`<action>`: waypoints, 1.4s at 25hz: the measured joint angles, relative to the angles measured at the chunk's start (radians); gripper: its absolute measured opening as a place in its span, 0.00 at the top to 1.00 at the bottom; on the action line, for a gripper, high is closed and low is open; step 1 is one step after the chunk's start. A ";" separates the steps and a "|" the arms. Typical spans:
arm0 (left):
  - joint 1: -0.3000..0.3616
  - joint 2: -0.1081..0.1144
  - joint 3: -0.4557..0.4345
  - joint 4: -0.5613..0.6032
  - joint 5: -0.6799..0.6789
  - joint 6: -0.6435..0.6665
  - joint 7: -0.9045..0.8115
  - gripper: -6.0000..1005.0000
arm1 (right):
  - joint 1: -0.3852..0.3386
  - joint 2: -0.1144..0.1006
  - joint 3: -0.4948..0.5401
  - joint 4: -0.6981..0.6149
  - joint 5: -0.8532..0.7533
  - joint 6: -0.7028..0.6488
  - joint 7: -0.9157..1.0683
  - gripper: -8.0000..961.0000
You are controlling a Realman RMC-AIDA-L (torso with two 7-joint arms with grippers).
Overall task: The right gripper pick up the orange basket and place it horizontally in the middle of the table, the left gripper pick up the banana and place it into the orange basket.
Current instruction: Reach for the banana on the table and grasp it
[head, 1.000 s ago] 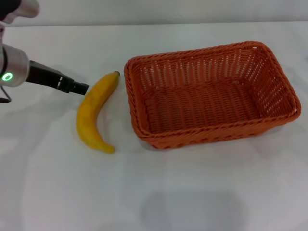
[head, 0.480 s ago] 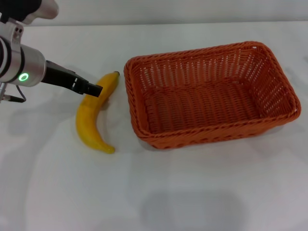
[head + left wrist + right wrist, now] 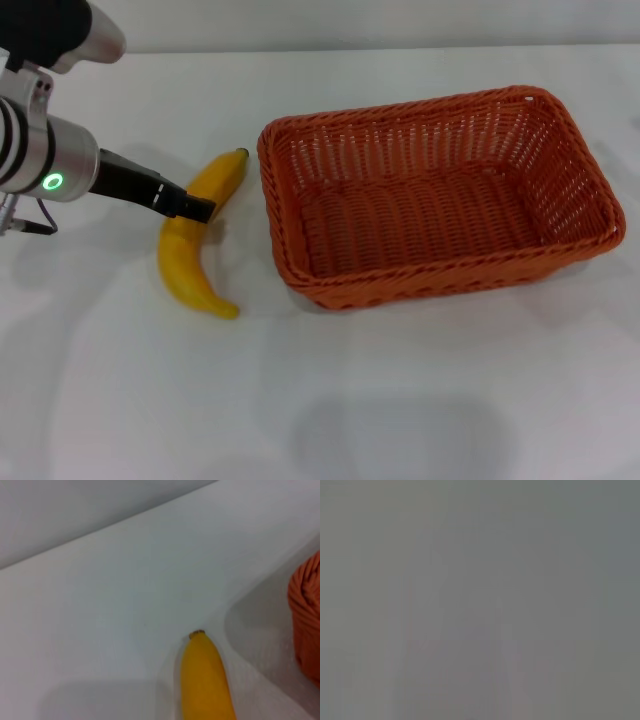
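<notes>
At far left we see the left gripper [image 3: 196, 209], on the green-lit arm, reaching in low over the table [image 3: 400, 400]; its black tip meets the upper middle of the banana [image 3: 195, 235], but we cannot tell whether its fingers are apart or closed on the fruit. The banana lies flat on the table, stem end pointing away from the robot, just beside the basket's left wall without touching it. In the left wrist view we see the banana's dark-tipped end [image 3: 205, 675] and a piece of woven rim. To the right, the orange basket [image 3: 440, 290] sits upright on the table with its long side running left to right. The right gripper is out of sight.
</notes>
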 joint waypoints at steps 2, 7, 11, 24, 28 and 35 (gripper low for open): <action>0.000 0.000 0.000 -0.007 0.000 -0.001 0.000 0.15 | 0.000 0.000 0.000 0.005 0.000 0.000 0.000 0.26; 0.001 0.000 0.002 -0.016 0.000 -0.003 0.001 0.15 | 0.001 0.000 0.000 0.009 0.000 0.000 0.000 0.26; -0.001 0.000 0.005 -0.030 0.000 -0.012 0.003 0.15 | -0.001 0.000 0.000 0.010 0.000 0.000 0.000 0.26; -0.021 0.000 0.029 -0.109 -0.001 -0.069 0.006 0.15 | 0.001 0.002 -0.002 0.023 0.000 0.000 0.000 0.26; -0.022 0.000 0.029 -0.111 -0.002 -0.080 0.007 0.15 | 0.001 0.002 -0.002 0.023 0.000 0.000 0.000 0.26; -0.038 0.000 0.038 -0.145 -0.003 -0.099 0.008 0.15 | 0.001 0.002 -0.002 0.022 0.000 0.001 0.000 0.26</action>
